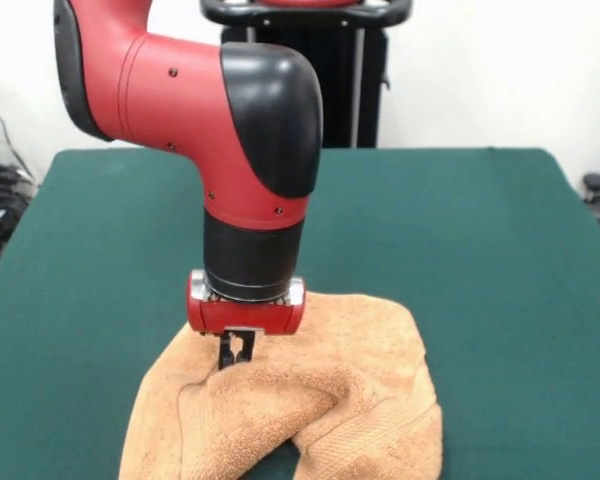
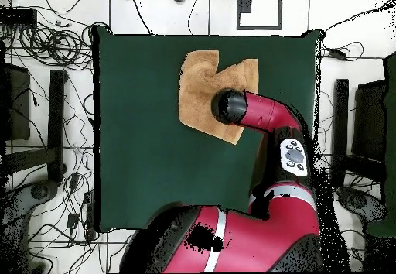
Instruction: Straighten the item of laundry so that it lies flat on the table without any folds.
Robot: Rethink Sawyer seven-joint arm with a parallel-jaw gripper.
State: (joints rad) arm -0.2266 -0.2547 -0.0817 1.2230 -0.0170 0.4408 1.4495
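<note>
Towel (image 1: 330,400) sits near the bench's near edge in the front view, roughly mid-width, bunched not flat. Peach terry, fluffy loop pile, a woven band showing along the lower right part. One thick fold runs across the front, doubled over itself, and there's a notch at the near edge where green shows through. From overhead the towel (image 2: 199,85) reads as an irregular patch with a V-shaped cut on one side, so at least one corner is folded in.

My pincer (image 1: 236,352) is down on the towel's left-centre, tips pressed close together at the cloth surface. Looks closed, likely pinching a bit of pile or a fold edge, but I can't confirm cloth is actually between the tips. Overhead my wrist covers it.

Step in hand, as I judge it: grabbing a layer to pull it open. Next move calls for lifting the top layer only and dragging it outward, away from the fold, low enough that the rest doesn't come along. Soft thick cloth, will slump.

Bench (image 1: 500,260) is dark green felt, wide, lots of room around.
</note>
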